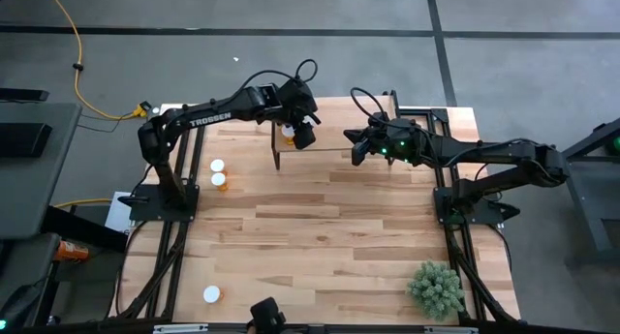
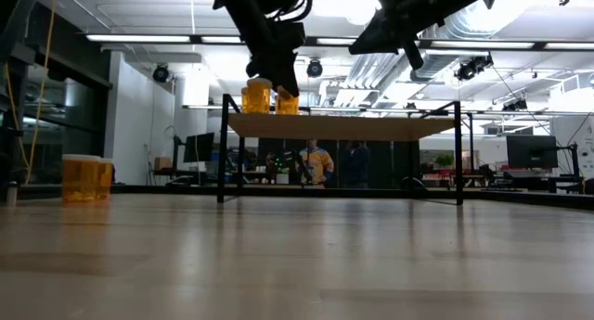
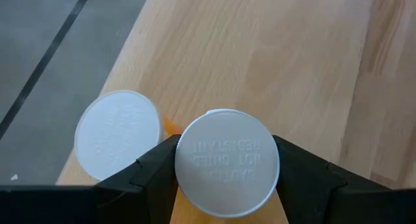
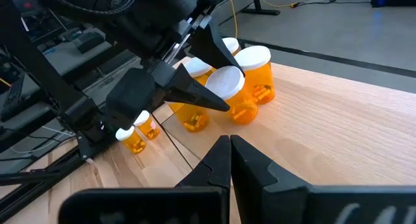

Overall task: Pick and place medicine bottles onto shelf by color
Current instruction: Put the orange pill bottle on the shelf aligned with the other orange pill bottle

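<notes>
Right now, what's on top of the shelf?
Four orange pill bottles sit at one end of the shelf: three free, one between the left hand's fingers. The high view hides most of that end behind the arm.

bottles [image 4: 250, 87]: orange, white caps | shelf [image 1: 334, 140]: light wood | plant [image 1: 436, 288]: green | claws: black

Looks like a robotics lab / open workshop hall. Bare concrete floor [image 1: 291, 44] w/ a yellow cable [image 1: 77, 63] running across it, exposed ducts [image 2: 371, 70] and strip lights [image 2: 148, 39] overhead, monitors [image 2: 531, 151] on desks at the back, people [image 2: 317, 162] standing far behind the shelf [image 2: 339, 127]. Plank table [image 1: 329, 247] sits on a black metal frame [image 1: 160, 266] w/ two arms bolted on.
</notes>
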Motion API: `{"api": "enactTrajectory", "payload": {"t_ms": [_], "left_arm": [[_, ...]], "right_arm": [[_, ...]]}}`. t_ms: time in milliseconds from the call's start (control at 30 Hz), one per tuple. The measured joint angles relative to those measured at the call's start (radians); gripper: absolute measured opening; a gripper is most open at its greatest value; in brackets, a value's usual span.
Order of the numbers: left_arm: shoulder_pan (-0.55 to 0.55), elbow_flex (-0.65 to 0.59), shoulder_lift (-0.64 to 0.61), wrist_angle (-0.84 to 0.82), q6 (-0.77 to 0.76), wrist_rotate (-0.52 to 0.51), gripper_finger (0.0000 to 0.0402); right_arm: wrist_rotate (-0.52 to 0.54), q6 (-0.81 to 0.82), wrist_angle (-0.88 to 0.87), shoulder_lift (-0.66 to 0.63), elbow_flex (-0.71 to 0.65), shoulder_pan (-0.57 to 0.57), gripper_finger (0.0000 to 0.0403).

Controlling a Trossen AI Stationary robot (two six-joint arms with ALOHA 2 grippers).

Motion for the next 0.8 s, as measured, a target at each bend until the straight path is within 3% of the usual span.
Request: {"api": "enactTrajectory", "payload": {"t_ms": [333,800], "left_arm": [[-0.002,0.0,0.0,0.001,-0.008,0.008,0.0208],[-0.002,0.0,0.0,0.002,-0.009,0.009,0.0267]], "right_arm": [[0.0,-0.002,0.0,0.0,0.0,0.0,0.0],[0.0,-0.002,-0.002,0.0,0.0,0.0,0.0]]}}
